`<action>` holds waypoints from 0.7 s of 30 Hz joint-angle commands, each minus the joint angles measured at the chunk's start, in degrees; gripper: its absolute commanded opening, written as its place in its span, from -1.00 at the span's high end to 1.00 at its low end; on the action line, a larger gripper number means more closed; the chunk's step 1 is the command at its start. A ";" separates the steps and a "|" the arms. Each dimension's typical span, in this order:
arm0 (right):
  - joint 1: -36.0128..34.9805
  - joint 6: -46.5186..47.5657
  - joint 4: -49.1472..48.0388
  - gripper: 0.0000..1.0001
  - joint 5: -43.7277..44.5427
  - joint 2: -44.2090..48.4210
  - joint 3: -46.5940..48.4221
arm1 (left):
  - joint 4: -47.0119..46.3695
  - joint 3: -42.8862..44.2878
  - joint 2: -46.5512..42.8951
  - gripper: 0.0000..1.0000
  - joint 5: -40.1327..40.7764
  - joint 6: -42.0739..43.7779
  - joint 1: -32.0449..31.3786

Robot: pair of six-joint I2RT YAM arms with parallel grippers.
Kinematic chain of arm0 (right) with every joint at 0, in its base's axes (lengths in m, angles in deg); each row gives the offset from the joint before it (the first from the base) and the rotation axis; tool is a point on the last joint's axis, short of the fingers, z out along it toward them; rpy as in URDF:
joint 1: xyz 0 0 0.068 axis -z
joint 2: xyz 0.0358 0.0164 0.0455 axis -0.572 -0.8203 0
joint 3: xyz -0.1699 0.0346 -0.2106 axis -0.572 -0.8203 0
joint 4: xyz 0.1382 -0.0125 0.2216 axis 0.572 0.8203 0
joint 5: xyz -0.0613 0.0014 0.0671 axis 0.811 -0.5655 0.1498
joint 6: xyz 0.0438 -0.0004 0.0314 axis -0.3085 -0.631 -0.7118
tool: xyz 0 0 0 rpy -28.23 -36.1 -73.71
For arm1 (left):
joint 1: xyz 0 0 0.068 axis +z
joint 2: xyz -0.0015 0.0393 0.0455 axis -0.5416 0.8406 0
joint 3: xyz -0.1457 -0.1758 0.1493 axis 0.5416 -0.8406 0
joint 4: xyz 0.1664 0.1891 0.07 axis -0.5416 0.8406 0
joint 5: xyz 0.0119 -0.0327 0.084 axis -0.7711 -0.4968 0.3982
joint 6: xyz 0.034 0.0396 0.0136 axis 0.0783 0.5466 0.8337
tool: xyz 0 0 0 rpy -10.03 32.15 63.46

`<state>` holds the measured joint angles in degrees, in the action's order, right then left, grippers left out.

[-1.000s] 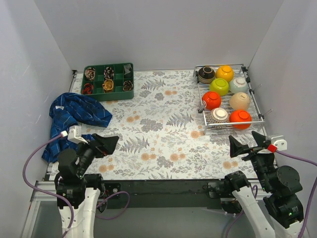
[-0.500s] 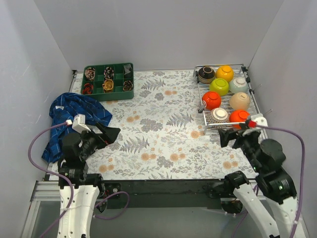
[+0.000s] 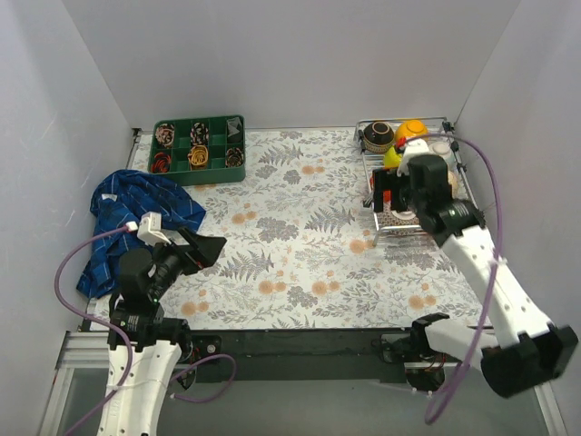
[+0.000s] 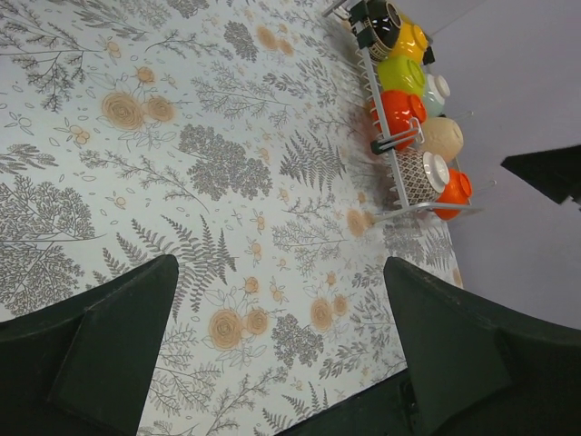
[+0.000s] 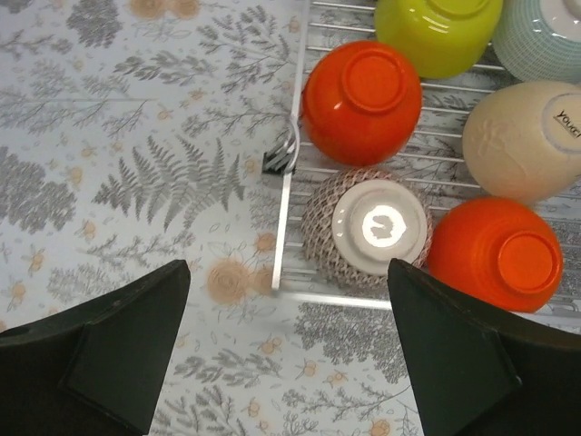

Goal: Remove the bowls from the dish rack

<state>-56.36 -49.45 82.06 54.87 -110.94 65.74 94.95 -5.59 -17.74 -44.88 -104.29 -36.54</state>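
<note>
The dish rack (image 5: 290,213) is a silver wire rack at the table's back right, and several bowls sit upside down in it. In the right wrist view I see a red-orange bowl (image 5: 361,100), a lime green one (image 5: 436,32), a pale mint one (image 5: 549,36), a beige one (image 5: 526,141), a white patterned one (image 5: 372,227) and a second red-orange one (image 5: 499,254). The dark brown bowl (image 3: 378,136) and yellow-orange bowl (image 3: 413,127) stand at the rack's far end. My right gripper (image 5: 286,271) hovers open above the rack's near left corner, holding nothing. My left gripper (image 4: 280,263) is open over the tablecloth at near left.
A green compartment tray (image 3: 198,150) with small items stands at the back left. A crumpled blue cloth (image 3: 136,213) lies at the left edge, beside my left arm. Grey walls close in the table on three sides, the right one just past the rack (image 3: 427,119).
My right arm has swung from the table's near right edge forward and down to the rack. The left gripper has shifted slightly to the right. No bowl has moved.
</note>
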 commanded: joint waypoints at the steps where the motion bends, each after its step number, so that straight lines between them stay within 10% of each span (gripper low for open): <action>1: 5.99 -1.33 2.25 -0.97 2.19 -11.92 10.66 | -0.88 -1.32 -2.29 -0.97 3.44 -1.25 -3.10; 21: 26.48 -11.71 1.13 -0.97 -19.53 -44.72 24.66 | -1.76 -2.02 -1.42 -0.96 3.09 -1.07 -5.39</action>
<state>-31.47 -60.05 86.43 38.93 -154.00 89.58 93.82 -7.27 -21.52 -41.60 -105.73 -41.70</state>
